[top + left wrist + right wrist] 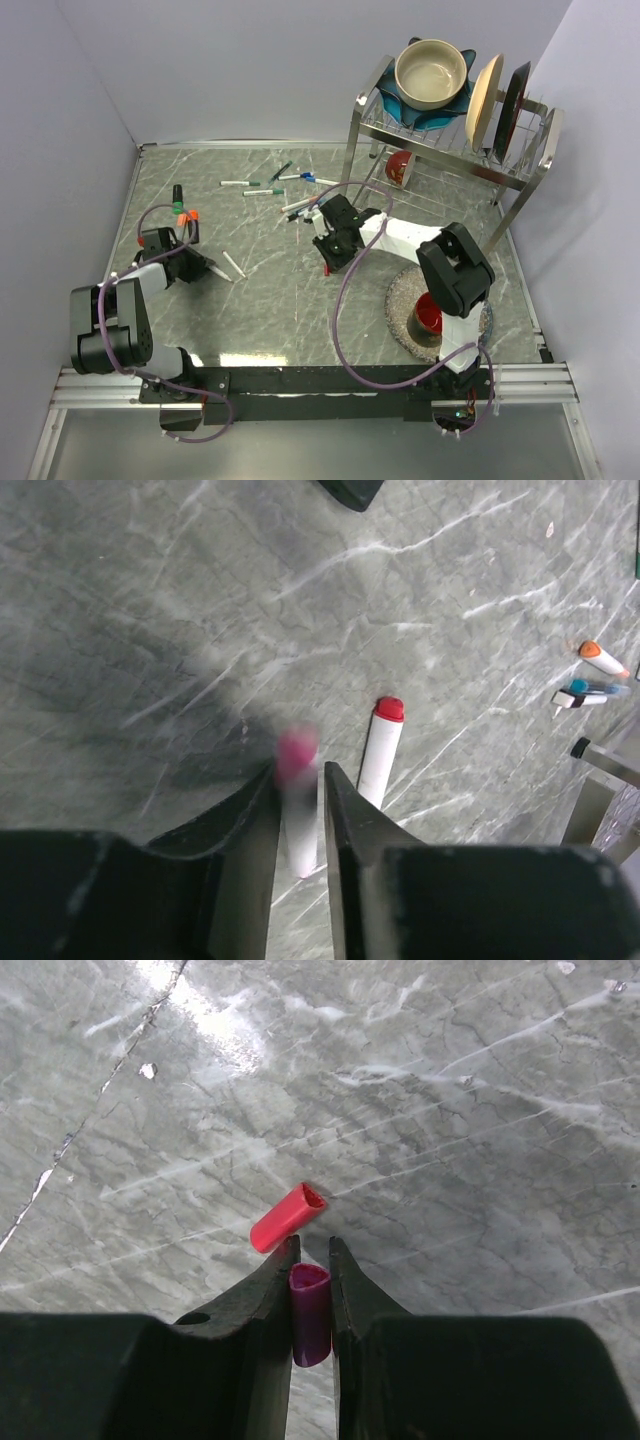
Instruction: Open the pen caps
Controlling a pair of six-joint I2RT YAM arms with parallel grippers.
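Marker barrel (300, 838), white with a blurred pink end, is being let go by the narrow-set fingers of the left gripper (299, 780); a second marker (380, 755) with a red end lies just right of them. The right gripper (312, 1252) pinches a purple cap (310, 1312) between almost closed fingers; a red cap (288, 1217) lies just ahead of its tips.

The right wrist view shows one red pen cap (288, 1217) and one purple pen cap (310, 1310), two in all; the rack (455, 155) at one o'clock carries one bowl (430, 72) and two plates (484, 88) (512, 95).
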